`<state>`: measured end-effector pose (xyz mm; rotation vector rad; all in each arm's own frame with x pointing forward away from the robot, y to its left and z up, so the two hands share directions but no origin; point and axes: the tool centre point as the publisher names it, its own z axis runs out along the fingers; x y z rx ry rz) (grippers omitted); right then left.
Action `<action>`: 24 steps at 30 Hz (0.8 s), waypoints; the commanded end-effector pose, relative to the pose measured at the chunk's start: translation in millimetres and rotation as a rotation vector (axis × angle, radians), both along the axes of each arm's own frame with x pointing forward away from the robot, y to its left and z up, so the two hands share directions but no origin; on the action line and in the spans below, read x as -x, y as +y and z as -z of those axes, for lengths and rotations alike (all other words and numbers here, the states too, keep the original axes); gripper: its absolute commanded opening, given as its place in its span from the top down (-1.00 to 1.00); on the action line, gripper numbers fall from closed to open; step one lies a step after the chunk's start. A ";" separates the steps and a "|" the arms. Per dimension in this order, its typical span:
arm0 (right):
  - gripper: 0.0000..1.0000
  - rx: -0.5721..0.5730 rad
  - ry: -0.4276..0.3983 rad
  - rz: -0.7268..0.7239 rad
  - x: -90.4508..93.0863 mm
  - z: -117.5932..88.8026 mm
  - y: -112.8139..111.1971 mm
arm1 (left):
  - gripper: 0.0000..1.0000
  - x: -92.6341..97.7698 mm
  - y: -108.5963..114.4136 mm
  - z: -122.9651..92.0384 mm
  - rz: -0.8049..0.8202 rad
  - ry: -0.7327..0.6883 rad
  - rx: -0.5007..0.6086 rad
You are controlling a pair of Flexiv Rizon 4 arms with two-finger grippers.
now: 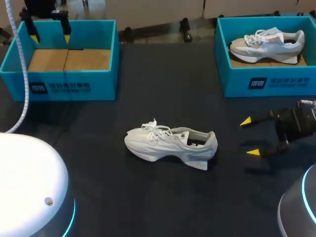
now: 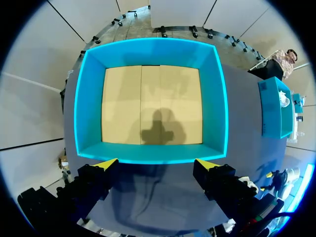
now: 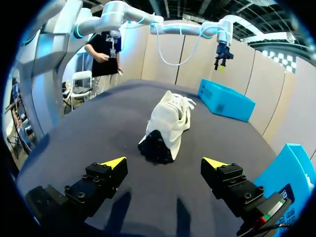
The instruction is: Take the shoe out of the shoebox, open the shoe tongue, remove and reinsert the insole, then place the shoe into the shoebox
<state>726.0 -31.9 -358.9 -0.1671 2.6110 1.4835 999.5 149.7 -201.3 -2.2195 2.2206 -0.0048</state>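
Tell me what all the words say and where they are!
Left box, front wall: white logo and a row of signs, too blurred to read.
Right box, front wall: the same white print, too blurred to read.
Shoe on the table: no readable letters.

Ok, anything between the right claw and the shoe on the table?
Nothing visible. Only bare table lies between the open right claw and the shoe, whose heel faces it.
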 end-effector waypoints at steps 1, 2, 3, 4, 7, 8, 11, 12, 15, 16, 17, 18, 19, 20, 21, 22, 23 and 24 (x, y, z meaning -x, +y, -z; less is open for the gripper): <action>-1.00 0.004 -0.002 0.003 1.3 -1.0 0.3 | -1.00 -0.1 0.0 -0.8 0.000 0.002 -0.001; -1.00 0.004 -0.002 0.003 1.3 -1.0 0.3 | -1.00 -0.1 0.0 -0.8 0.000 0.002 -0.001; -1.00 0.004 -0.002 0.003 1.3 -1.0 0.3 | -1.00 -0.1 0.0 -0.8 0.000 0.002 -0.001; -1.00 0.004 -0.002 0.003 1.3 -1.0 0.3 | -1.00 -0.1 0.0 -0.8 0.000 0.002 -0.001; -1.00 0.004 -0.002 0.003 1.3 -1.0 0.3 | -1.00 -0.1 0.0 -0.8 0.000 0.002 -0.001; -1.00 0.004 -0.002 0.003 1.3 -1.0 0.3 | -1.00 -0.1 0.0 -0.8 0.000 0.002 -0.001; -1.00 0.004 -0.002 0.003 1.3 -1.0 0.3 | -1.00 -0.1 0.0 -0.8 0.000 0.002 -0.001; -1.00 0.004 -0.002 0.003 1.3 -1.0 0.3 | -1.00 -0.1 0.0 -0.8 0.000 0.002 -0.001; -1.00 0.004 -0.002 0.003 1.3 -1.0 0.3 | -1.00 -0.1 0.0 -0.8 0.000 0.002 -0.001; -1.00 0.004 -0.002 0.003 1.3 -1.0 0.3 | -1.00 -0.1 0.0 -0.8 0.000 0.002 -0.001; -1.00 0.009 0.007 0.010 1.3 -1.4 0.7 | -1.00 -0.1 0.0 -0.8 0.000 0.002 -0.001; -1.00 0.005 0.003 0.006 0.4 -2.4 2.8 | -1.00 -0.1 0.0 -0.8 0.000 0.002 -0.001; -1.00 0.000 0.021 0.007 -0.1 -2.0 4.1 | -1.00 -0.1 0.0 -0.8 0.000 0.002 -0.001; -1.00 0.006 0.027 0.009 -0.6 -0.4 5.0 | -1.00 -0.1 0.0 -0.8 0.000 0.002 -0.001; -1.00 -0.003 0.019 0.016 -1.3 0.4 5.6 | -1.00 -0.1 0.0 -0.8 0.000 0.002 -0.001; -1.00 -0.003 0.020 0.015 -2.3 1.9 6.1 | -1.00 -0.1 0.0 -0.8 0.000 0.002 -0.001; -1.00 0.001 0.041 0.013 -3.2 3.9 6.6 | -1.00 -0.1 0.0 -0.8 0.000 0.002 -0.001; -1.00 0.000 0.038 0.022 -3.8 5.5 6.6 | -1.00 -0.1 0.0 -0.8 0.000 0.002 -0.001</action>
